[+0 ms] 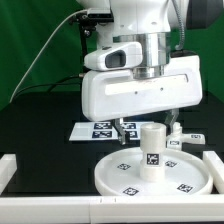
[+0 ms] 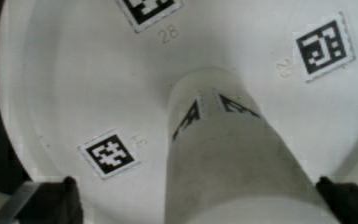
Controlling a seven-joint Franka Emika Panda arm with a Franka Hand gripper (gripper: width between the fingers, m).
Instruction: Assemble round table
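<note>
Upright at centre of disc [image 1: 108, 172]: post [image 1: 152, 152], long axis vertical, top pointing up. At post's twelve o'clock, gripper [image 1: 148, 129] spread wide, straddling post top, clamping nothing.

No words or brands are legible; the only signs are black-and-white square tags [image 2: 108, 153] on the disc [image 2: 87, 90], the post [image 2: 229, 160], a small white fixture behind the disc and, mid-frame in the exterior view, the marker board [image 1: 85, 129]. Tiny figures [image 2: 167, 33] beside one disc tag may read "26", too faint to trust.
</note>
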